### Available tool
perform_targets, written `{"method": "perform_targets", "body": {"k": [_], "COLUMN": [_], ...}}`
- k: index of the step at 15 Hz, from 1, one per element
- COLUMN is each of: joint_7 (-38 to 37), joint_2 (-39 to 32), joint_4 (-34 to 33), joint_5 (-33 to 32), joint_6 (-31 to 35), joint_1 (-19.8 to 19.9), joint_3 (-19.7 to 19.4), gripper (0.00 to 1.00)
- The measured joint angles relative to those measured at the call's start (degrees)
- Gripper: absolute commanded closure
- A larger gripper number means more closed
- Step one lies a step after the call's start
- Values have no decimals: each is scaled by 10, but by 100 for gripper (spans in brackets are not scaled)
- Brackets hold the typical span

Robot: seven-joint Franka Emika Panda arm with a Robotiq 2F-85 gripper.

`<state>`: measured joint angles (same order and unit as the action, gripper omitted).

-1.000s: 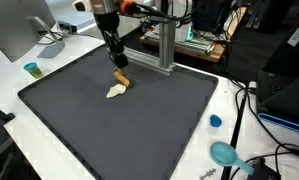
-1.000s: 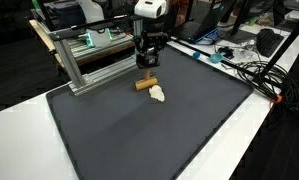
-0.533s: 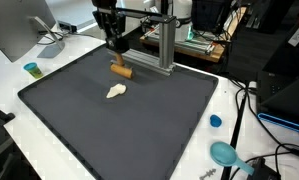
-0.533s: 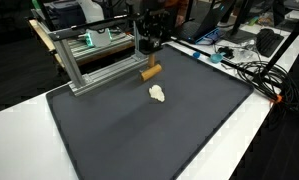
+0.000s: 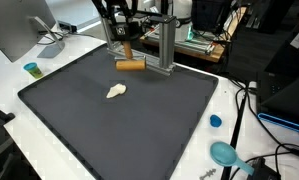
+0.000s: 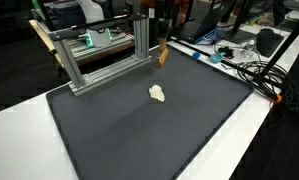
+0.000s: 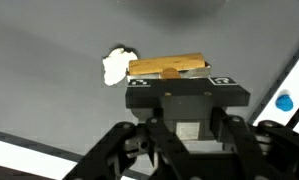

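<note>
The brown wooden stick point(image 7: 189, 63) is held up in the air, squeezed tight by the black gripper point(image 7: 169, 73). The white crumpled lump point(image 7: 115, 66) is seen lying below on the dark grey mat point(image 5: 139, 120).

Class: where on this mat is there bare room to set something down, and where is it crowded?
Free: the dark grey mat from the small white lump to its near edges. Crowded: the back edge, where the tool holds a brown wooden stick by the silver metal frame.
</note>
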<state>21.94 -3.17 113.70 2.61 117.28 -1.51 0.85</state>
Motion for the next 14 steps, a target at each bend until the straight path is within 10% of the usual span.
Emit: {"method": "perform_targets", "body": {"k": [2,3,8,9,14], "joint_7": [50,61,61,61,94], "joint_2": [-30,-50,-67,-66,-71], "joint_4": [-28,-47,-56,-56,-56], "joint_5": [-1,-1,-1,-1,4], "joint_6": [-15,-22,-22,-22,0], "joint_1": [-2,-1,0,0,6], "joint_3": [8,9,10,10,10], "gripper": [79,54,54,79,79]}}
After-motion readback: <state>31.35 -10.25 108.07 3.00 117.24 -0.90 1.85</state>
